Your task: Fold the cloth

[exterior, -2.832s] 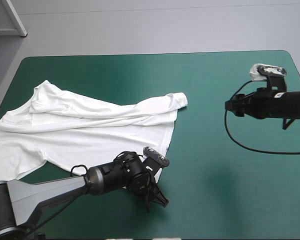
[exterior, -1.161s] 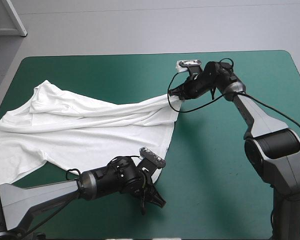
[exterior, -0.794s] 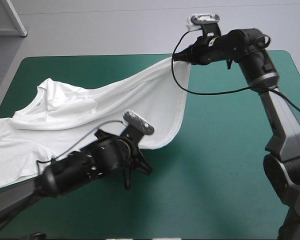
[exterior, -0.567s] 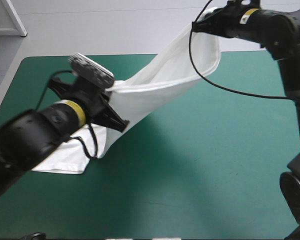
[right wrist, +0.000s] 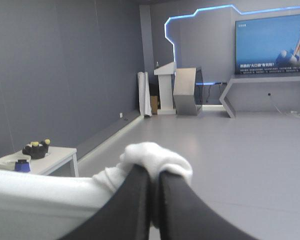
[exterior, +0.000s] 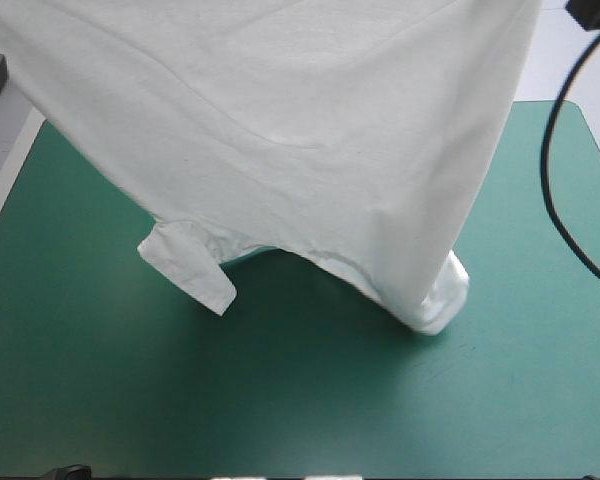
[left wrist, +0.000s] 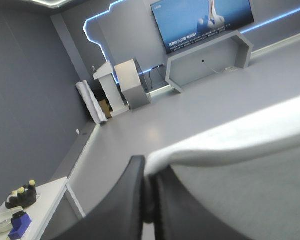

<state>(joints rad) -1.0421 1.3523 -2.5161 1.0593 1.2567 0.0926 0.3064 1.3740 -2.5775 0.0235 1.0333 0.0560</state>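
1. The white T-shirt (exterior: 300, 130) hangs in the air above the tabletop (exterior: 310, 410). It is spread as one broad sheet that fills the upper part of the high view, from 9 o'clock across to 2 o'clock.
2. A short sleeve (exterior: 185, 265) dangles free at the sheet's 7 o'clock, clear of the teal-green cover, with a shadow on the cover beneath it.
3. The lowest corner is a bunched fold (exterior: 442, 298) at about 4 o'clock from the tabletop's middle. It reaches down to the cover, but whether it touches cannot be told.
4. The left jaws are clenched on the T-shirt. In the left wrist view the two black fingers (left wrist: 132, 200) all but meet, with the white hem pinched between them and the cloth running away to one side.
5. The right jaws are likewise grasping the T-shirt. In the right wrist view their black fingers (right wrist: 135, 200) meet in a pointed arch. A wad of white cloth bulges over the tips, and the rest trails off beside them.
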